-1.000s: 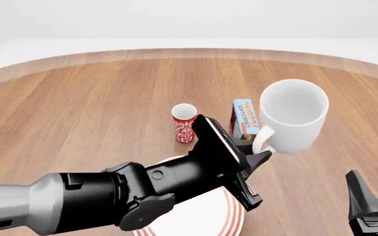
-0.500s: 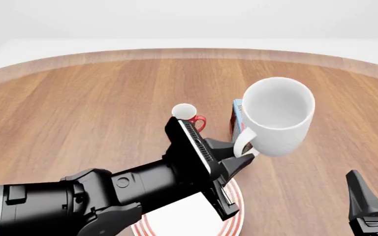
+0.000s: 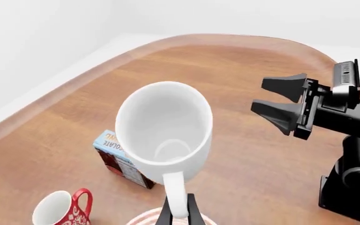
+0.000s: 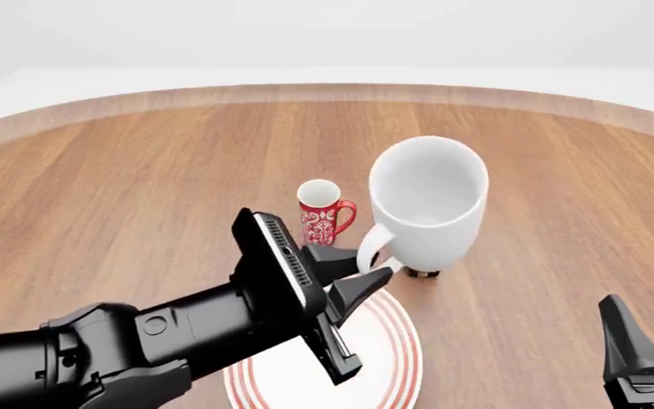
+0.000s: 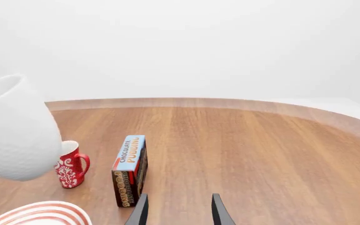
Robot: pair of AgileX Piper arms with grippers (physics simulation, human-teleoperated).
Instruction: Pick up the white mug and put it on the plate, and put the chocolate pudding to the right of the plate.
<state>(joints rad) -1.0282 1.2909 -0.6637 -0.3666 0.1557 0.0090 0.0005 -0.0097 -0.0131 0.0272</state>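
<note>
White mug (image 4: pixel 427 200) airborne, tilted, above red-ringed plate (image 4: pixel 390 341); chocolate pudding (image 5: pixel 130 169) upright beyond plate.

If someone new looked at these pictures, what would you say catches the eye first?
The big white mug stands out most: the left gripper holds it by its handle in the air, above the table. Below it lies the red-ringed plate, near the front edge. Behind stand a small red mug and the chocolate pudding box, while the right gripper waits open at the right.
</note>
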